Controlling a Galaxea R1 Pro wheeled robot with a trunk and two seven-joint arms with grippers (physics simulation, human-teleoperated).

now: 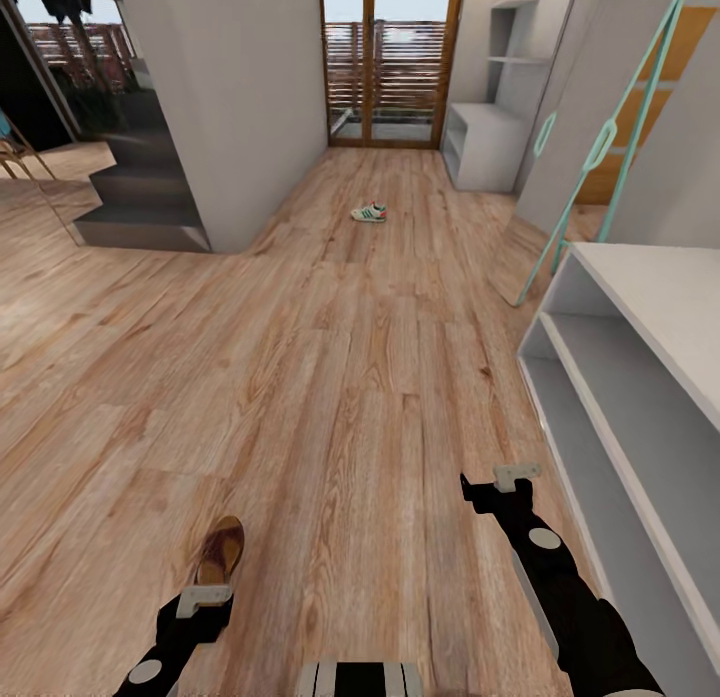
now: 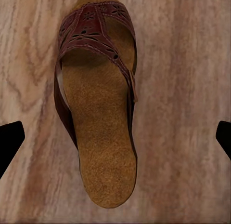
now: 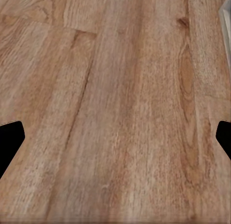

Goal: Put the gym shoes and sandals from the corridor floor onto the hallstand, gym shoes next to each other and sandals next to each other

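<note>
1. Hovering over a sandal (image 1: pixel 220 552), the left gripper (image 1: pixel 204 599) has its fingers spread wide; in the left wrist view the sandal (image 2: pixel 98 103) lies flat on the floor (image 2: pixel 192 65) between the two dark fingertips (image 2: pixel 9 139), touching neither.
2. Nearby, the right gripper (image 1: pixel 515 474) hangs released over bare floor (image 3: pixel 120 108), holding nothing, its fingertips (image 3: pixel 9 139) far apart.
3. Just right of that arm stands a pale grey rack (image 1: pixel 640 377) with two low shelves.
4. Farther down the corridor, one gym shoe (image 1: pixel 369 213) lies alone on the floor (image 1: pixel 330 377).
5. Beyond it, a wood-framed glass door (image 1: pixel 390 67) closes the corridor, with a second pale shelf unit (image 1: pixel 490 142) to its right.
</note>
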